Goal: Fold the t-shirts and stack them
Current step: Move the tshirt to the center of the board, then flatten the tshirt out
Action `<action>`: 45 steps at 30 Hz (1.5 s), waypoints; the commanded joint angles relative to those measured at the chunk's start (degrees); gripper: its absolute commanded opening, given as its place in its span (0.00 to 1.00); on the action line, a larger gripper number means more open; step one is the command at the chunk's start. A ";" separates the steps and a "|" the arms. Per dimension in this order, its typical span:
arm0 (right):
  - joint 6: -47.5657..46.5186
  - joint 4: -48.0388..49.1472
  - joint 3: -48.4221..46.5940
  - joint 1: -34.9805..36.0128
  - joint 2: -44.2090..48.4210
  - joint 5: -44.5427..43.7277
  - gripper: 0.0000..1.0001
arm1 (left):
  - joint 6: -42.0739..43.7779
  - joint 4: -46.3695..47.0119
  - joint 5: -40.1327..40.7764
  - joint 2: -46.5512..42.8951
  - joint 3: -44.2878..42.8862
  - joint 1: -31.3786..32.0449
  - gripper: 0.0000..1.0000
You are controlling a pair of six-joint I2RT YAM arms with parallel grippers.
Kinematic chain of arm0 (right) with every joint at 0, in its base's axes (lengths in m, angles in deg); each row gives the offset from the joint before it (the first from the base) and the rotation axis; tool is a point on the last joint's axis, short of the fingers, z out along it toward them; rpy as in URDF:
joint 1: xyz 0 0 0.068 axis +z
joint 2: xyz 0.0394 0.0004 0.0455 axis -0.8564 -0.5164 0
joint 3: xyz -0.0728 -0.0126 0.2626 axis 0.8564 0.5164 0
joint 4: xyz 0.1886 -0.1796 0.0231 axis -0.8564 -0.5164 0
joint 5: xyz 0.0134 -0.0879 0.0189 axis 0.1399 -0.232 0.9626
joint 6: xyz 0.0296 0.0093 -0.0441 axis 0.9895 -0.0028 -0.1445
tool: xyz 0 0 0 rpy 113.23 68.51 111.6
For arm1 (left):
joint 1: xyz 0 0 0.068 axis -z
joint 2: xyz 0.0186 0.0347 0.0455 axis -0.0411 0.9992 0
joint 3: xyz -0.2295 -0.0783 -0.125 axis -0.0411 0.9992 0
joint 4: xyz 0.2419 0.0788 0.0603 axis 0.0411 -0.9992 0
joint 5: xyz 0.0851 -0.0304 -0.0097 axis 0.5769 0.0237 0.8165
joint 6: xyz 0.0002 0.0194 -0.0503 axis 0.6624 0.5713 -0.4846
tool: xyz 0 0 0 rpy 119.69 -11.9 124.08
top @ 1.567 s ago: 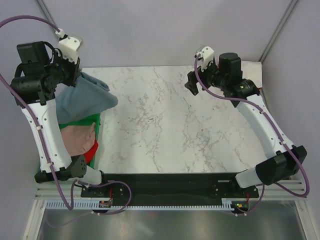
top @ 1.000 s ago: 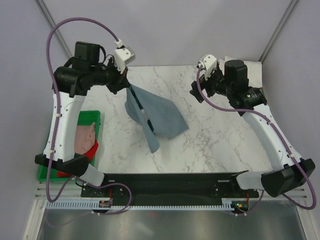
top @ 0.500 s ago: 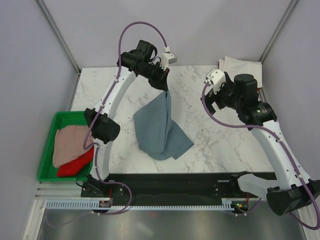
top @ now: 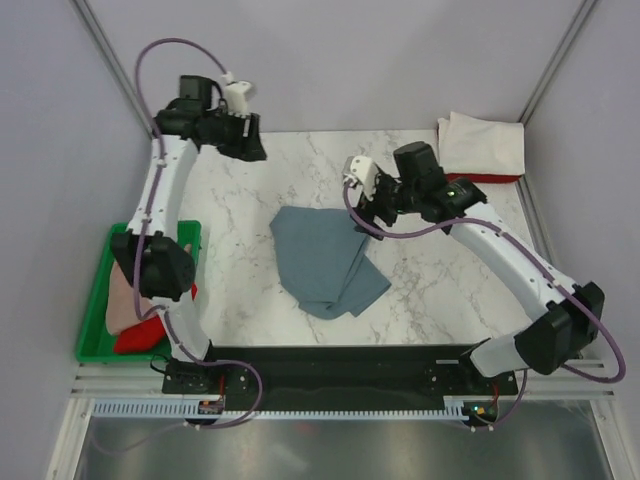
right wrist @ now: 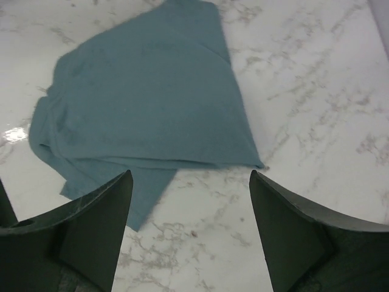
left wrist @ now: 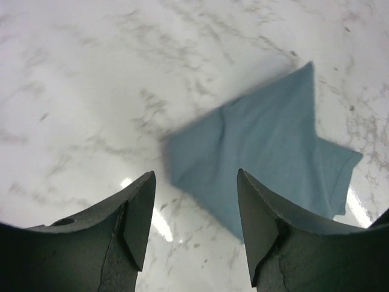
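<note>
The slate blue-grey t-shirt [top: 325, 260] lies crumpled and partly doubled over on the marble table, held by nothing. My left gripper [top: 256, 150] hovers open over the table's far left, well back from the shirt; the left wrist view shows its fingers [left wrist: 141, 213] spread with the t-shirt [left wrist: 267, 152] beyond them. My right gripper [top: 362, 212] hangs open high above the shirt's right edge. Between its fingers [right wrist: 103, 213] in the right wrist view lies bare marble, with the t-shirt [right wrist: 146, 109] just ahead. A folded white t-shirt [top: 485, 143] rests on a red one [top: 497, 178] at the back right.
A green tray [top: 92, 300] sits at the table's left edge, partly hidden by the left arm. It holds a pale pink t-shirt [top: 122, 305] and a red t-shirt [top: 140, 336]. Grey walls close in the sides and back.
My left gripper has let go of the blue-grey shirt, which dropped flat onto the table, and the arm swung back to the far left. My right gripper moved left towards the shirt.
</note>
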 commanded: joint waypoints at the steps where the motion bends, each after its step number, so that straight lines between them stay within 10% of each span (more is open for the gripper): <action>1: 1.25 3.86 -2.11 8.16 -4.91 0.91 0.85 | -3.75 3.06 -0.75 -17.40 10.11 -9.17 0.62; 11: 8.91 11.17 -2.37 26.71 -20.89 -0.50 0.78 | -4.45 7.72 6.72 -50.12 38.34 -17.54 0.63; 33: 11.46 17.07 -9.32 29.01 -39.89 -9.81 0.73 | -3.84 6.40 5.84 -55.86 43.10 -20.45 0.63; 40: 11.11 17.42 -8.36 29.45 -37.36 -17.46 0.20 | -3.84 6.67 5.23 -55.16 42.39 -20.37 0.63; 45: 8.22 16.81 -7.03 29.53 -29.63 -21.06 0.01 | -3.92 7.55 5.05 -54.89 42.66 -20.45 0.63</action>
